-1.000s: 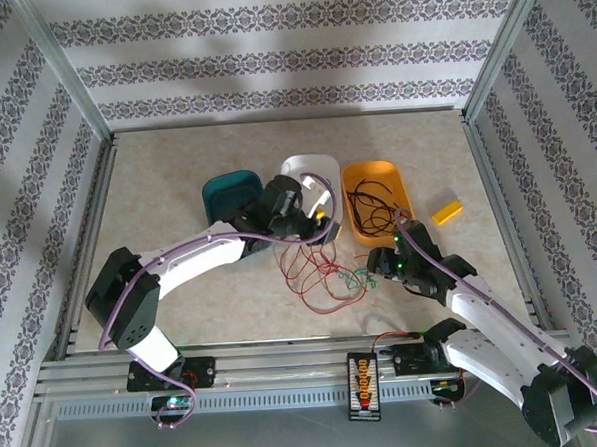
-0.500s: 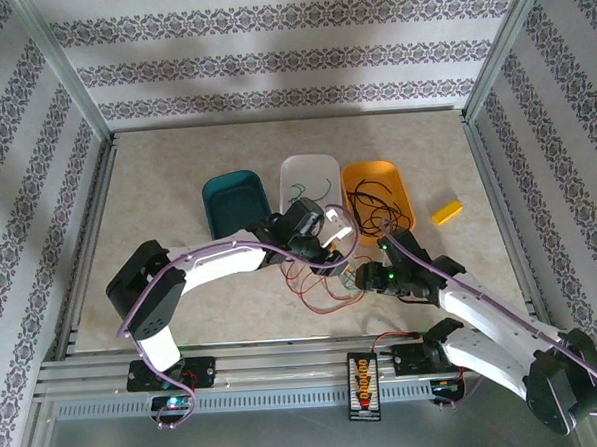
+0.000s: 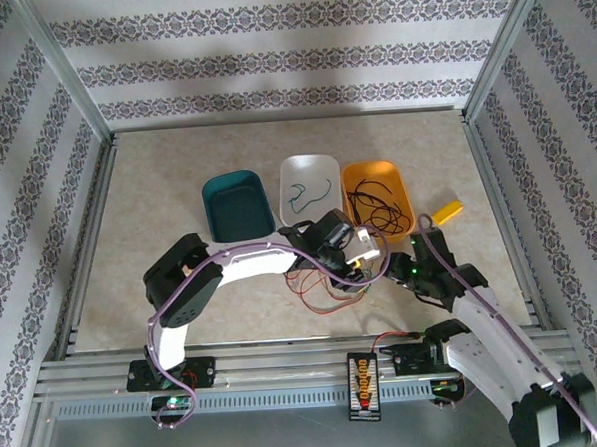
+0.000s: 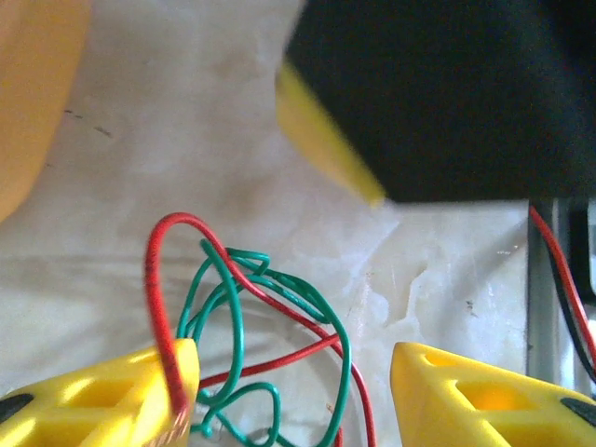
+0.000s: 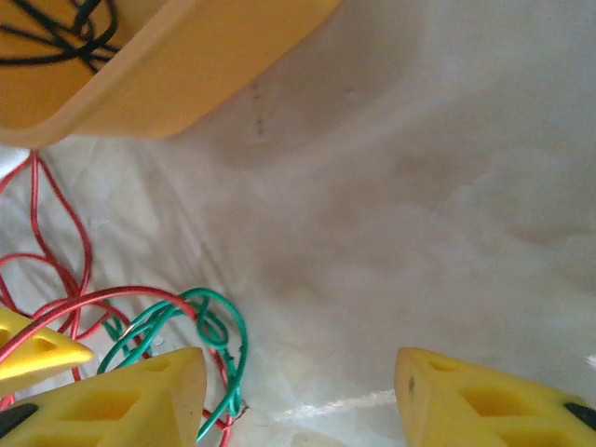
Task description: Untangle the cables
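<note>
Tight quarters for the left claw (image 4: 293, 372). Its jaws stand apart, but the gap between them is clogged with looping red and green cables (image 4: 251, 317), and one red strand lies against a finger (image 4: 102, 396). Just ahead, the right arm's dark body (image 4: 447, 93) and its yellow fingertip (image 4: 326, 140) bar the way. An orange tray (image 4: 28, 93) crowds one side, with a strip of bare table (image 4: 186, 121) between.

The right claw (image 5: 298, 382) has more room, with bare table between its spread jaws and ahead. Beside one finger (image 5: 121, 400) sit the cables and the other claw's fingertip (image 5: 37, 354). Beyond them stands the tray's wall.
</note>
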